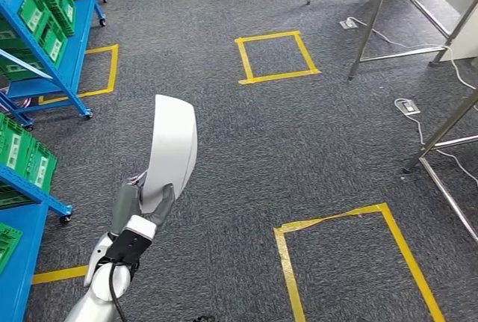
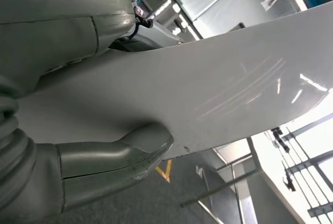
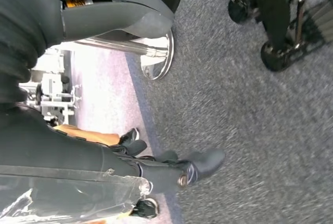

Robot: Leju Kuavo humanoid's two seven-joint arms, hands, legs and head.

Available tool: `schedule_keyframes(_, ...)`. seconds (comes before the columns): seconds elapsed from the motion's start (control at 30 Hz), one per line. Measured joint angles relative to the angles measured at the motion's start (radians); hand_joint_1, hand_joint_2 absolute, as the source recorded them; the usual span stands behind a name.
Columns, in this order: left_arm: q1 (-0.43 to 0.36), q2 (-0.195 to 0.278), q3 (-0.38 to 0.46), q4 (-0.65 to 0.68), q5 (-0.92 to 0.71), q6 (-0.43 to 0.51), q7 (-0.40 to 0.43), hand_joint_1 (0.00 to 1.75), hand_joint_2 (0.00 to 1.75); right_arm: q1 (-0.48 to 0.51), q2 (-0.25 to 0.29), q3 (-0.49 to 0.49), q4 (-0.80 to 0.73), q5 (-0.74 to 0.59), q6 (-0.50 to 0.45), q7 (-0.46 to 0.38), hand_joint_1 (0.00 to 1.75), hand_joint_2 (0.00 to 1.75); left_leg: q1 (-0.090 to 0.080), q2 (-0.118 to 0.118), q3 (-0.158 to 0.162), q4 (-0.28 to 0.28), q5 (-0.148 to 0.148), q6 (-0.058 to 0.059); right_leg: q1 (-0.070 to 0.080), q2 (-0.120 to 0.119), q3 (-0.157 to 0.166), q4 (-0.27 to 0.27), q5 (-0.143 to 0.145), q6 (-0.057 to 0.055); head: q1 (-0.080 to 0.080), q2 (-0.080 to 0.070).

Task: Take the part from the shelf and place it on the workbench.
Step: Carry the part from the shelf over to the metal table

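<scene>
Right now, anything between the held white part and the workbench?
Nothing visible. The left hand holds the white curved panel over open grey carpet; metal-legged tables stand ahead to the right, with only yellow floor tape between.

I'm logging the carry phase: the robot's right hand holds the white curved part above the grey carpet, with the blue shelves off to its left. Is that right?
Not quite: the left hand holds the white curved part, as the head view shows. The rest stands: it is above the grey carpet, with the blue shelves to its left.
</scene>
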Motion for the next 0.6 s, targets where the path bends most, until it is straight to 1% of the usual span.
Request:
schedule_keyframes(0.03, -0.001, 0.0, 0.0, 0.003, 0.003, -0.003, 0.003, 1.75, 1.75, 0.001, 0.0, 0.003, 0.0, 0.0, 0.0, 0.0, 0.0, 1.75, -0.011, -0.013, 0.041, -0.06, 0.032, 0.013, 0.003, 0.012, -0.001, 0.0, 0.002, -0.001, 0.0, 0.0)
schedule_keyframes(0.07, -0.003, 0.001, 0.0, 0.005, 0.006, -0.006, 0.005, 1.75, 1.75, 0.002, 0.002, 0.005, 0.002, 0.0, -0.001, 0.0, 0.0, 1.75, -0.017, -0.035, 0.083, -0.126, 0.054, 0.028, 0.004, 0.022, -0.002, 0.0, 0.003, -0.001, 0.002, 0.0)
schedule_keyframes(0.1, -0.005, 0.001, 0.0, 0.007, 0.009, -0.008, 0.006, 1.75, 1.75, 0.001, 0.003, 0.008, 0.003, -0.001, -0.001, -0.001, 0.0, 1.75, -0.021, -0.055, 0.119, -0.186, 0.068, 0.037, 0.003, 0.031, -0.003, -0.001, 0.006, 0.0, 0.002, 0.0)
schedule_keyframes(0.13, -0.007, 0.002, 0.001, 0.008, 0.01, -0.009, 0.006, 1.75, 1.75, 0.0, 0.005, 0.01, 0.004, -0.001, -0.001, -0.003, 0.0, 1.75, -0.023, -0.071, 0.142, -0.225, 0.071, 0.042, 0.001, 0.04, -0.005, -0.002, 0.009, 0.004, 0.001, 0.0)
schedule_keyframes(0.17, -0.009, 0.002, 0.001, 0.009, 0.011, -0.009, 0.006, 1.75, 1.75, 0.0, 0.007, 0.012, 0.006, -0.002, -0.001, -0.005, 0.0, 1.75, -0.023, -0.077, 0.152, -0.245, 0.065, 0.045, -0.002, 0.05, -0.009, -0.004, 0.012, 0.008, -0.002, 0.0)
schedule_keyframes(0.2, -0.011, 0.003, 0.001, 0.01, 0.011, -0.01, 0.006, 1.75, 1.75, -0.001, 0.007, 0.012, 0.006, -0.002, -0.001, -0.006, 0.0, 1.75, -0.022, -0.069, 0.159, -0.263, 0.061, 0.042, -0.003, 0.061, -0.01, -0.008, 0.013, 0.012, -0.006, 0.0)
schedule_keyframes(0.23, -0.013, 0.002, 0.001, 0.011, 0.012, -0.011, 0.006, 1.75, 1.75, 0.001, 0.006, 0.013, 0.006, -0.003, -0.001, -0.007, 0.0, 1.75, -0.019, -0.059, 0.167, -0.276, 0.059, 0.039, -0.001, 0.063, -0.014, -0.01, 0.013, 0.015, -0.009, 0.0)
schedule_keyframes(0.27, -0.014, 0.002, 0.001, 0.012, 0.012, -0.012, 0.006, 1.75, 1.75, 0.003, 0.005, 0.014, 0.006, -0.003, -0.002, -0.003, 0.0, 1.75, -0.015, -0.048, 0.176, -0.29, 0.055, 0.037, 0.002, 0.051, -0.02, -0.003, 0.01, 0.018, -0.008, 0.0)
schedule_keyframes(0.3, -0.015, 0.002, 0.001, 0.013, 0.013, -0.016, 0.006, 1.75, 1.75, 0.004, 0.005, 0.016, 0.006, -0.003, -0.004, 0.002, 0.0, 1.75, -0.01, -0.037, 0.188, -0.302, 0.052, 0.034, 0.004, 0.03, -0.036, 0.023, 0.001, 0.024, -0.005, 0.0)
schedule_keyframes(0.33, -0.015, 0.002, 0.002, 0.014, 0.014, -0.021, 0.007, 1.75, 1.75, 0.005, 0.004, 0.018, 0.006, -0.003, -0.006, 0.007, 0.0, 1.75, -0.006, -0.026, 0.199, -0.307, 0.05, 0.031, 0.003, 0.002, -0.064, 0.071, -0.013, 0.031, -0.002, 0.0)
schedule_keyframes(0.37, -0.015, 0.002, 0.002, 0.017, 0.016, -0.025, 0.007, 1.75, 1.75, 0.004, 0.004, 0.021, 0.007, -0.003, -0.007, 0.011, 0.0, 1.75, -0.004, -0.015, 0.209, -0.308, 0.044, 0.03, 0.0, -0.021, -0.102, 0.138, -0.033, 0.04, 0.002, 0.0)
schedule_keyframes(0.4, -0.015, 0.002, 0.002, 0.021, 0.018, -0.03, 0.007, 1.75, 1.75, 0.004, 0.004, 0.024, 0.007, -0.003, -0.007, 0.013, 0.0, 1.75, -0.001, -0.003, 0.22, -0.307, 0.036, 0.027, -0.005, -0.034, -0.145, 0.206, -0.049, 0.048, 0.003, 0.0)
schedule_keyframes(0.43, -0.014, 0.003, 0.002, 0.025, 0.019, -0.034, 0.007, 1.75, 1.75, 0.004, 0.004, 0.027, 0.007, -0.003, -0.008, 0.013, 0.0, 1.75, 0.001, 0.009, 0.232, -0.307, 0.027, 0.022, -0.01, -0.04, -0.178, 0.254, -0.052, 0.055, 0.004, 0.0)
schedule_keyframes(0.47, -0.014, 0.003, 0.002, 0.029, 0.019, -0.037, 0.007, 1.75, 1.75, 0.005, 0.004, 0.03, 0.008, -0.004, -0.008, 0.013, 0.0, 1.75, 0.005, 0.021, 0.247, -0.307, 0.017, 0.018, -0.014, -0.044, -0.194, 0.267, -0.038, 0.061, 0.004, 0.0)
schedule_keyframes(0.5, -0.014, 0.003, 0.001, 0.033, 0.019, -0.04, 0.006, 1.75, 1.75, 0.006, 0.004, 0.034, 0.008, -0.005, -0.008, 0.013, 0.0, 1.75, 0.01, 0.032, 0.265, -0.307, 0.005, 0.013, -0.017, -0.049, -0.186, 0.235, -0.003, 0.067, 0.005, 0.0)
schedule_keyframes(0.53, -0.014, 0.004, -0.001, 0.035, 0.019, -0.043, 0.005, 1.75, 1.75, 0.006, 0.003, 0.037, 0.008, -0.007, -0.008, 0.014, 0.0, 1.75, 0.015, 0.044, 0.284, -0.307, -0.008, 0.006, -0.02, -0.06, -0.16, 0.17, 0.043, 0.072, 0.005, 0.0)
schedule_keyframes(0.57, -0.015, 0.005, -0.003, 0.037, 0.018, -0.044, 0.004, 1.75, 1.75, 0.005, 0.004, 0.041, 0.009, -0.009, -0.009, 0.014, 0.0, 1.75, 0.017, 0.053, 0.301, -0.307, -0.022, -0.001, -0.018, -0.081, -0.126, 0.102, 0.076, 0.077, 0.007, 0.0)
schedule_keyframes(0.6, -0.016, 0.007, -0.005, 0.038, 0.018, -0.046, 0.002, 1.75, 1.75, 0.003, 0.004, 0.045, 0.011, -0.011, -0.01, 0.013, 0.0, 1.75, 0.017, 0.062, 0.314, -0.305, -0.037, -0.009, -0.016, -0.099, -0.096, 0.045, 0.096, 0.074, 0.009, 0.0)
